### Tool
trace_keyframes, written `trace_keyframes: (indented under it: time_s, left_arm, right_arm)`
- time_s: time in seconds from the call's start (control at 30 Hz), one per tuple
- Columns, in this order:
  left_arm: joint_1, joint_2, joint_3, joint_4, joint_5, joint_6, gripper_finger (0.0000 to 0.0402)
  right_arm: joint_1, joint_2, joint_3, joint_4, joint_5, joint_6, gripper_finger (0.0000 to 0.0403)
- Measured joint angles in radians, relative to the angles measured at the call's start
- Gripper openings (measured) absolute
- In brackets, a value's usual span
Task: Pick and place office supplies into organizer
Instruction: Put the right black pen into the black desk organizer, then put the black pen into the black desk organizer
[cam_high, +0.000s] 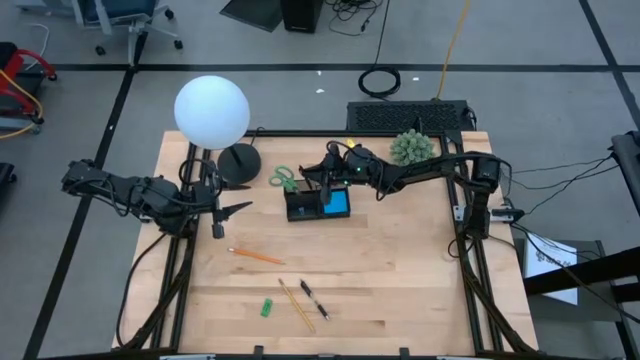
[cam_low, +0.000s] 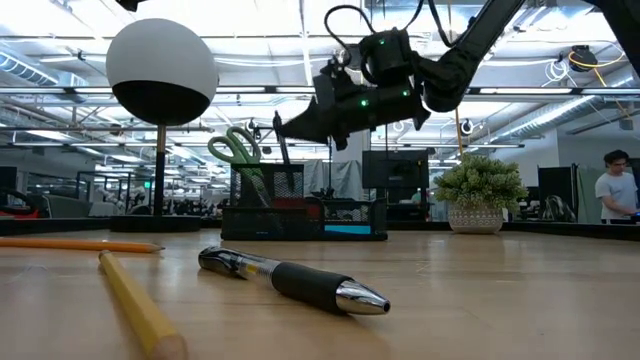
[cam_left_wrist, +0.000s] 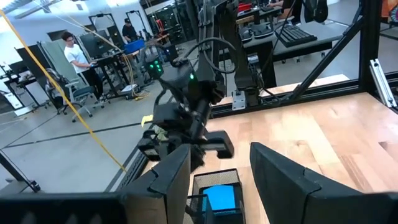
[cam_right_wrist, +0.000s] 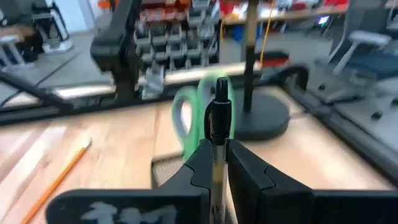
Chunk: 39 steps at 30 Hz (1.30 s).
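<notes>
The black organizer (cam_high: 305, 212) (cam_low: 350, 215) stands at mid-table, with a blue sticky pad (cam_high: 338, 203) in it. Green scissors handles (cam_high: 283, 180) (cam_low: 235, 146) stick up from its left end. My right gripper (cam_high: 315, 183) (cam_right_wrist: 217, 148) hovers over it, shut on a dark pen (cam_low: 284, 155). An orange pencil (cam_high: 255, 256), a yellow pencil (cam_high: 296, 305), a second dark pen (cam_high: 314, 300) (cam_low: 290, 280) and a green eraser (cam_high: 267, 308) lie on the near table. My left gripper (cam_high: 238, 208) (cam_left_wrist: 217, 158) waits open at the left, holding nothing. My right gripper pinches the pen's barrel (cam_right_wrist: 217, 163) between its two fingers, just below the clip end (cam_right_wrist: 219, 99). The fingers lie level, coming from the table's right, across the pen. The pen stands upright, and its lower part (cam_low: 288, 178) reaches down into the organizer's mesh cup.
A lamp with a white globe (cam_high: 211, 110) and a black round base (cam_high: 238, 163) stands far left of the organizer. A green spiky plant (cam_high: 411, 148) and a keyboard (cam_high: 405, 115) are at the far right. A person (cam_low: 615, 190) shows beyond the table.
</notes>
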Motion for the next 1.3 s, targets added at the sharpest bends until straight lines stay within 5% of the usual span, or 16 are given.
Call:
trace_keyframes:
  time_s: [0.7,1.3]
  left_arm:
    - [0.0,0.0,0.0,0.015,0.0,0.027,0.0172]
    - [0.0,0.0,0.001,0.019,0.0,0.036,0.0172]
  right_arm:
    - [-0.005,0.03,-0.001,-0.054,0.0,0.016,0.0022]
    - [-0.005,0.03,-0.001,-0.048,0.0,0.031,0.0071]
